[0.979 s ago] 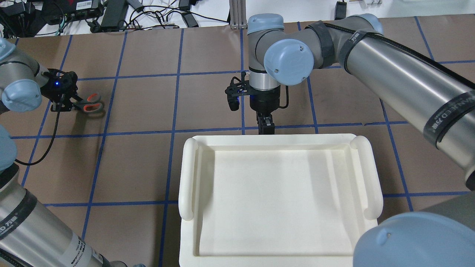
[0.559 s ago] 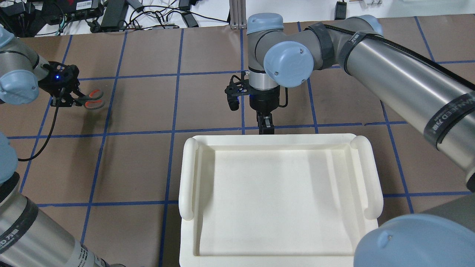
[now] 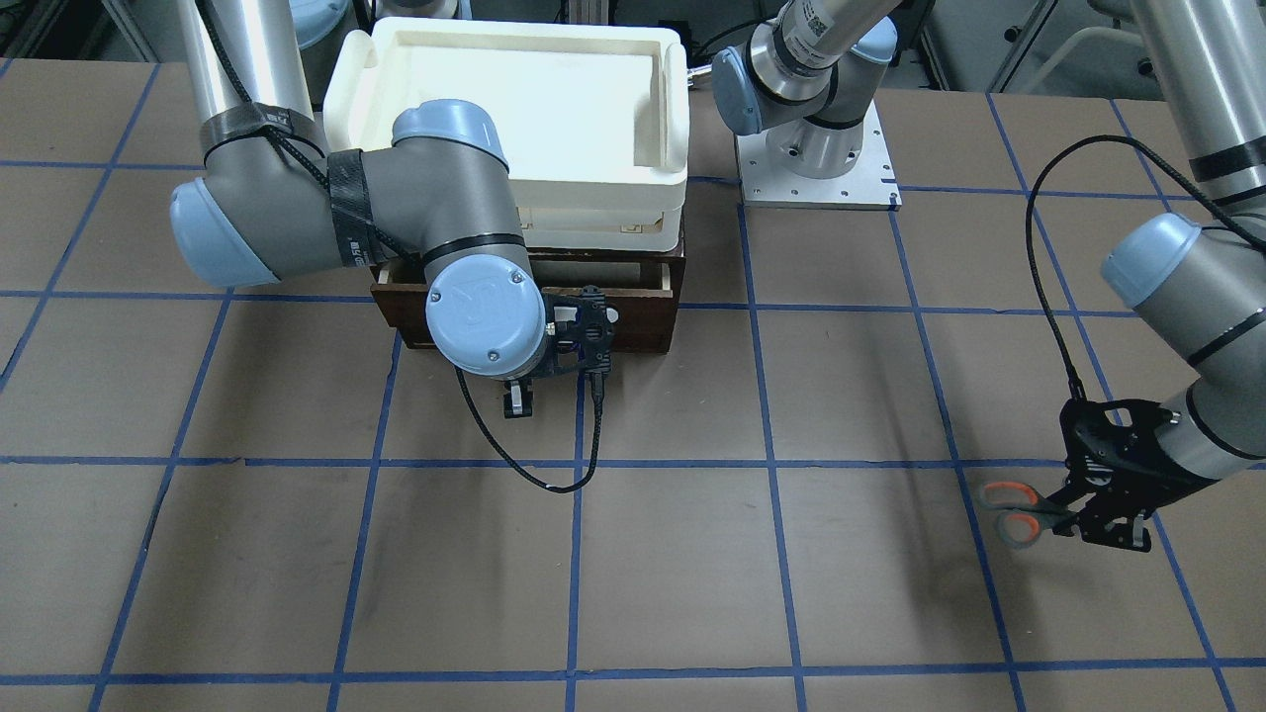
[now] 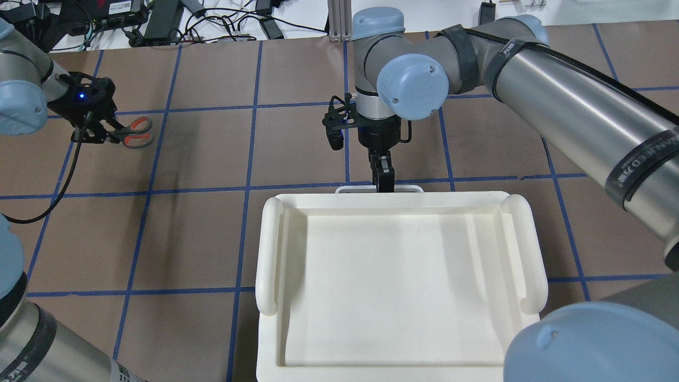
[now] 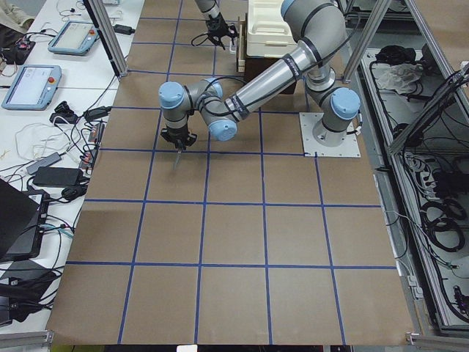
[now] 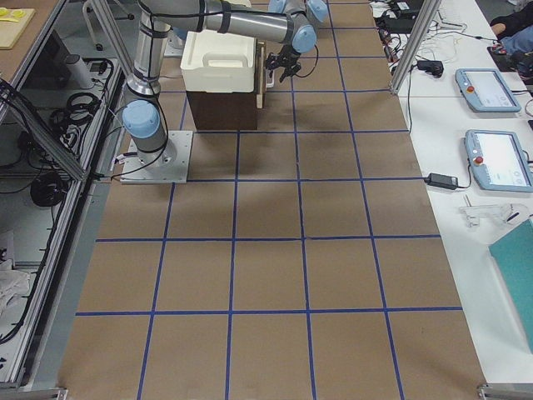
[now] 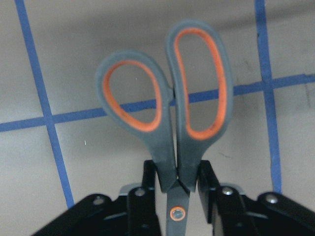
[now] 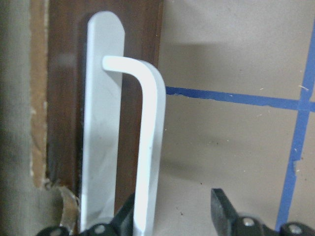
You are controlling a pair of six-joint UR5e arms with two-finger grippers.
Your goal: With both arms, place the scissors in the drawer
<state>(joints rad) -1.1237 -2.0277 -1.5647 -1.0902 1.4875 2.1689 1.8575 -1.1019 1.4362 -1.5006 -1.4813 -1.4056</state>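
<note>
The scissors [image 4: 135, 132] have grey loops lined in orange. My left gripper [image 4: 109, 137] is shut on them just below the loops, at the far left above the table. The left wrist view shows the fingers [image 7: 150, 182] clamped on the shanks of the scissors [image 7: 172, 113]. The dark brown drawer [image 3: 643, 321] sits under the tray, pulled out a little. My right gripper [image 4: 383, 180] straddles its white bar handle [image 8: 147, 147]. One finger is behind the bar. The other finger [image 8: 221, 211] stands apart from it.
A cream-white tray [image 4: 268, 254] sits on top of the drawer box, near the robot. My right arm's wrist [image 3: 485, 316] hangs over the drawer front. A black cable [image 3: 554, 475] loops down onto the table below it. Blue tape lines cross the brown tabletop.
My left gripper has carried the scissors away from the robot and slightly right. My right gripper has moved away from the robot, and the white drawer handle now shows past the tray's edge.
</note>
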